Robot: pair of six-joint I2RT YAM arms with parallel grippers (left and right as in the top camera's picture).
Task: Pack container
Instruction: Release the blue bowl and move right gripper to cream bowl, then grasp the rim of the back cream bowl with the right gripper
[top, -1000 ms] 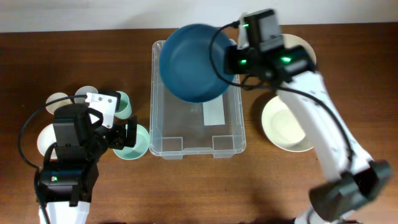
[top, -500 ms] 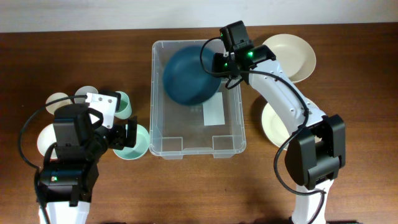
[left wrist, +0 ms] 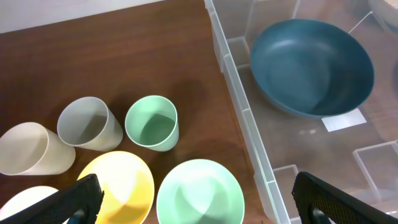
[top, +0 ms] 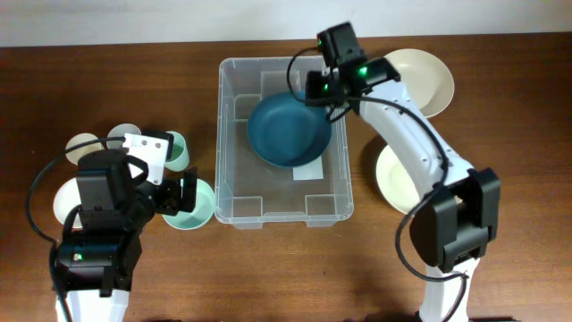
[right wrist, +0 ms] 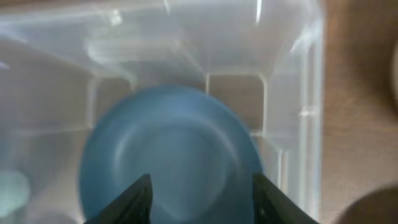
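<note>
Under all items, table (top: pixel 286 277): brown wood grain, light strip along the far edge.
Container (top: pixel 220 134): clear rectangular bin at table centre, between the two arms; long side running front to back; moulded ledges inside the near corners; seen from the left wrist as a wall (left wrist: pixel 239 93) and from the right wrist as a blurred far end (right wrist: pixel 298 93).
Blue bowl (top: pixel 288 132): dark blue, upright, lying inside the container towards its far right part, partly over the label; also in the left wrist view (left wrist: pixel 311 65) and the right wrist view (right wrist: pixel 171 155).
Cream dishes: one (top: pixel 429 76) at the far right of the container, one (top: pixel 407 179) nearer, partly hidden by the right arm.
Mint bowl (left wrist: pixel 199 193): just beside the container's left wall.
Yellow bowl (left wrist: pixel 121 186): touching the mint bowl on its left.
Cups: mint cup (left wrist: pixel 152 121), grey cup (left wrist: pixel 90 121) and tilted cream cup (left wrist: pixel 28 149), in a row beyond the two bowls.
White label (left wrist: pixel 344 120): flat on the container's bottom, near edge showing past the bowl.
Right gripper (right wrist: pixel 202 199): above the blue bowl's far right rim, fingers about half open, nothing between them.
Left gripper (left wrist: pixel 202 205): over the mint bowl, fingers wide apart, holding nothing.
</note>
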